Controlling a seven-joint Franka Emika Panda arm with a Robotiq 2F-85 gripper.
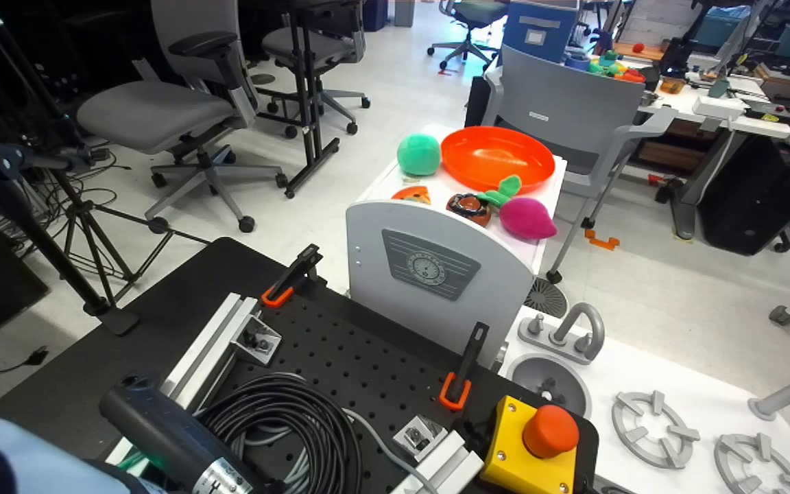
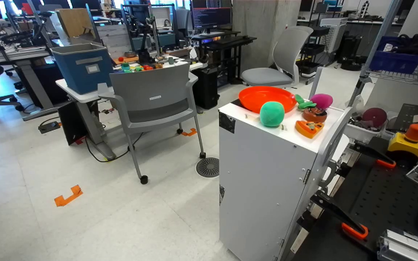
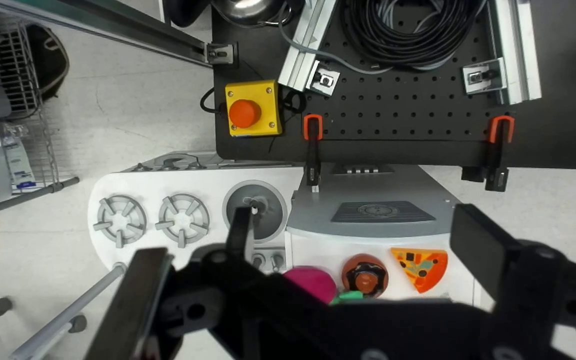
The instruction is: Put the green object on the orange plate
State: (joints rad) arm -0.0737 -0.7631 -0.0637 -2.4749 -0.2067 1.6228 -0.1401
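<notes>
- Fingers (image 3: 488, 255) loom nearest of all, right across the bottom of our wrist view, and we see them standing wide apart.
- Beyond them we pick out the pizza slice (image 3: 420, 267), the brown doughnut (image 3: 365, 276) beside it, and the magenta piece (image 3: 313, 284), partly hidden.
- Now to the one we're watching: in both exterior views the teal-green ball (image 1: 418, 155) sits on the white-topped cabinet (image 2: 263, 181), just beside the orange dish (image 1: 498, 154) and outside its rim; whether the two touch, we cannot tell.
- Between dish and magenta piece, in an exterior view, we find a small green leafy bit (image 1: 501, 193).
- And over on the black desk (image 3: 398, 151) we have the coiled cable (image 3: 403, 52), the yellow box (image 3: 270, 102) with its orange-red button (image 3: 245, 113), and two clamps (image 3: 313, 155) with orange ends at the edge.
</notes>
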